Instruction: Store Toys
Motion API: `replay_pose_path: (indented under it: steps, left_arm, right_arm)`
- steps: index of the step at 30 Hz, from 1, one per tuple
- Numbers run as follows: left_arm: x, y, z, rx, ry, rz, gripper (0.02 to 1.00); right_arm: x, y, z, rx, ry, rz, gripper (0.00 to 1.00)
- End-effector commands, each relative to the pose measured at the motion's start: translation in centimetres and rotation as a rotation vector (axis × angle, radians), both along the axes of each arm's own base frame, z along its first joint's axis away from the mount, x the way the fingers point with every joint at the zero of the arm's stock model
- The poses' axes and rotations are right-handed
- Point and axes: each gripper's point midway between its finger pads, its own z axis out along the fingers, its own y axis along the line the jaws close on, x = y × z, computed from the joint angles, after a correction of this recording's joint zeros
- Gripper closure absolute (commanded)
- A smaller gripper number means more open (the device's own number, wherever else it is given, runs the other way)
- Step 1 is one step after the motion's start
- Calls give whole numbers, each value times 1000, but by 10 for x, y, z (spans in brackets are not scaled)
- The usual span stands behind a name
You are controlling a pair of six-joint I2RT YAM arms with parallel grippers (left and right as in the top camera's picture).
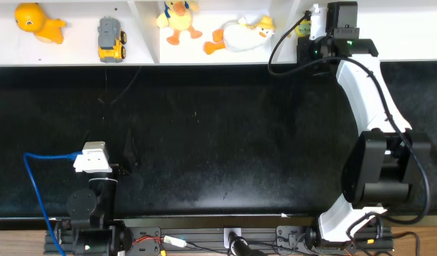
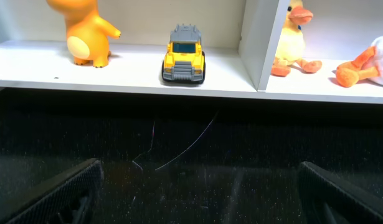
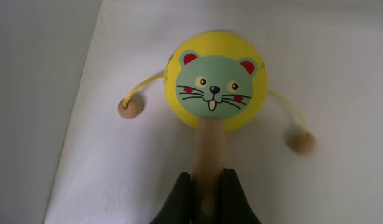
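Wooden handle (image 3: 208,146) of rattle drum (image 3: 215,78) pinched by right gripper (image 3: 207,186) at white shelf (image 3: 347,199); could roll or snag bead cords if released askew. Left gripper (image 2: 203,193) spread.

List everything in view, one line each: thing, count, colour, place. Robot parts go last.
Animal figure: 1, orange, shelf's left compartment.
Toy truck: 1, yellow and grey, left compartment, beside the figure.
Plush duck: 1, yellow with orange feet, middle compartment, upright.
Plush bird: 1, white with orange feet, middle compartment, lying down.
Rattle drum: 1, yellow with a green animal face and a wooden handle, right compartment.
Shelf: 1, white, along the table's far edge.
Table surface: 1, black.
Cable: 1, blue, by the left arm.
Left pincer: 1, black, open, above the table, facing the shelf.
Right pincer: 1, black, shut on the rattle drum's handle.
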Motion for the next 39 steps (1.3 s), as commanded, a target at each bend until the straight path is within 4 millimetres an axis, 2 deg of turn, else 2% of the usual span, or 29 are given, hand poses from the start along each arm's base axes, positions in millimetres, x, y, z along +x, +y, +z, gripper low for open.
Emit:
replay_pose_path:
  steps: [1,5,6,7,10,13,16,18,21,24,28,32,36,39]
  left_arm:
    - [0,0,-1,-14,-6,3,20]
    - [0,0,-1,-14,-7,3,20]
    - [0,0,0,-14,-7,3,20]
    - [0,0,-1,-14,-7,3,20]
    - [0,0,-1,-14,-6,3,20]
    - [0,0,0,-14,-7,3,23]
    - [0,0,-1,-14,-7,3,20]
    - [0,0,-1,-14,-7,3,20]
    - [0,0,-1,-14,-7,3,20]
    - [0,0,0,-14,-7,3,20]
    - [0,0,-1,-14,-7,3,20]
    - [0,0,-1,-14,-7,3,23]
    - [0,0,-1,-14,-6,3,20]
    - [0,0,-1,-14,-7,3,20]
  right_arm:
    - [6,2,-2,7,-14,9,950]
    - [8,2,-1,25,-16,-15,529]
    - [8,2,-1,32,-14,-26,268]
    - [8,2,-1,40,-11,-36,178]
    - [5,2,1,70,4,-79,5]
    - [1,2,14,102,-2,-130,5]
    - [-7,0,40,134,-31,-175,3]
    - [-17,-8,58,135,-44,-256,5]
    - [-44,-28,83,119,-39,-420,5]
    - [-83,-45,97,123,9,-608,5]
    - [-143,-57,99,201,147,-856,5]
    - [-194,-84,95,217,264,-1090,5]
    - [-221,-118,90,253,335,-1236,3]
    - [-235,-151,90,289,330,-1358,5]
